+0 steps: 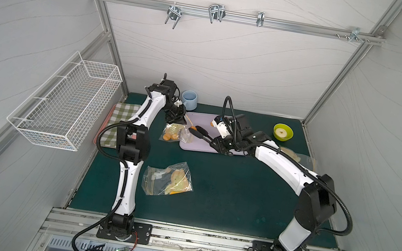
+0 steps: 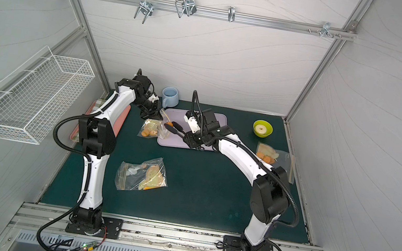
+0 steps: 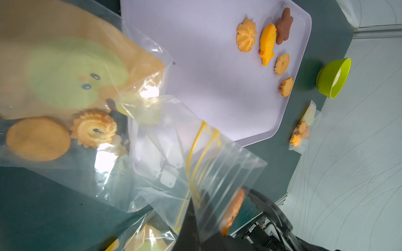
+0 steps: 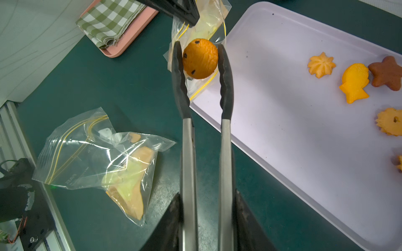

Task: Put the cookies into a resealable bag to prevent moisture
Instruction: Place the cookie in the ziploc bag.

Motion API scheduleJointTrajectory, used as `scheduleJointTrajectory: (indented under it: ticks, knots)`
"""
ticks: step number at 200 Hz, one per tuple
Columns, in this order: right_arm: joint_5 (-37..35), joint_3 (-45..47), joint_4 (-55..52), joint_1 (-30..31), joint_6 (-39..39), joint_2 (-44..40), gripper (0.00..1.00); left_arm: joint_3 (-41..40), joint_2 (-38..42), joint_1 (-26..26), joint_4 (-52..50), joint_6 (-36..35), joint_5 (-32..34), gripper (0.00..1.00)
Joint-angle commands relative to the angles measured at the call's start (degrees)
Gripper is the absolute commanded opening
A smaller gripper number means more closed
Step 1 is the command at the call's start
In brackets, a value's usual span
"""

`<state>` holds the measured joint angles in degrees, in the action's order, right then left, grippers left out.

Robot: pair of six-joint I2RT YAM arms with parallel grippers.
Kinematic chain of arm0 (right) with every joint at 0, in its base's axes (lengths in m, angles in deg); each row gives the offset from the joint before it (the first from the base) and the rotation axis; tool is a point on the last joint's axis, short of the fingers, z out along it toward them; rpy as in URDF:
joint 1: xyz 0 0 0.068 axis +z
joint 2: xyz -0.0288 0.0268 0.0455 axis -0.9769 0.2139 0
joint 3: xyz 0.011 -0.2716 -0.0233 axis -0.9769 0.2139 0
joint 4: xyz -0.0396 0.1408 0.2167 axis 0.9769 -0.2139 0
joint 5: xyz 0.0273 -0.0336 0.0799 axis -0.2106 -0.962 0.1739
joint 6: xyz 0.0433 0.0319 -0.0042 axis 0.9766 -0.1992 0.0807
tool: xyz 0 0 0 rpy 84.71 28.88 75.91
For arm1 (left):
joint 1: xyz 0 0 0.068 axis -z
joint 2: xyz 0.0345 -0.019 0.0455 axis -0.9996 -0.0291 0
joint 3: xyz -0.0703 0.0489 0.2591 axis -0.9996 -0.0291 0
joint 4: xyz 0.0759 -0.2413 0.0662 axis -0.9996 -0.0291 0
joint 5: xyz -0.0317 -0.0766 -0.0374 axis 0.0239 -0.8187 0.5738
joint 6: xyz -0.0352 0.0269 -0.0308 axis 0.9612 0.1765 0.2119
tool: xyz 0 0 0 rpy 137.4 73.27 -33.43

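Step in hand, by my read: loading the bag. Your right gripper [image 4: 206,208] was clamped on the handles of the tongs [image 4: 188,152], its jaws partly closed around them. The tong tips pinched a round orange cookie [image 4: 200,58] with dark specks, lifted right at the mouth of the resealable bag [image 1: 176,133]. Your left gripper [image 1: 176,120] was fully closed, pinching the bag's top edge near the yellow zip lines and holding it up. In both top views all this sat centre frame, at the left edge of the lilac tray [image 1: 196,146].

Next move, I'd say: push the tong tips past the zip lines into the opening, then ease the right jaws so the cookie drops. The mouth looked narrow and floppy. The film could fold shut or the cookie could catch on the lip, so your left pinch matters.

Containers:
- Held bag: a plain round cookie [image 3: 38,139], a ring cookie [image 3: 94,128] and a big toast-print card. There may be a third cookie, can't confirm.
- Tray: five cookies at its far end: flower [image 3: 246,34], fish [image 3: 268,44], brown star [image 3: 284,26], toothed ring [image 3: 282,64] and a small one [image 3: 286,87].
- Second bag [image 1: 168,181], lower centre in a top view: flat, apart from both grippers, card inside. Couldn't tell if it held cookies.
- Third bag [image 2: 269,155], right side: a few orange cookies.
- Green bowl [image 1: 283,132], upper right of the mat: a pale round piece.
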<state>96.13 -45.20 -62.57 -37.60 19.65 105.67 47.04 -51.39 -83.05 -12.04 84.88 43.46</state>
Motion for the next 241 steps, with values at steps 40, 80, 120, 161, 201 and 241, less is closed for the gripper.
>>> scheduleJointTrajectory:
  ticks: [40,80,120,161,201,241]
  knots:
    - [2.44,-7.32,0.44,0.35,1.31,7.58,0.38,0.66,0.00,-0.40,0.46,-0.33,-1.09,0.00]
    - [2.39,-7.69,0.61,0.31,1.32,7.85,0.47,0.66,-0.12,-0.44,0.54,-0.26,-1.40,0.00]
    - [2.53,-7.38,1.08,0.30,1.74,6.88,0.50,0.60,0.11,-0.44,0.46,-0.26,-1.06,0.00]
    - [-1.09,-0.61,4.07,-0.16,3.06,-1.47,0.48,0.62,0.08,-0.44,0.29,-0.26,-0.59,0.00]
    - [-6.87,8.64,4.28,-5.91,3.87,-11.86,0.48,0.41,0.18,-0.53,0.20,-0.02,-0.66,0.00]
    - [-11.57,4.32,-2.00,-10.47,0.66,-3.63,0.48,-0.34,1.09,-0.53,0.73,0.01,-0.95,0.00]
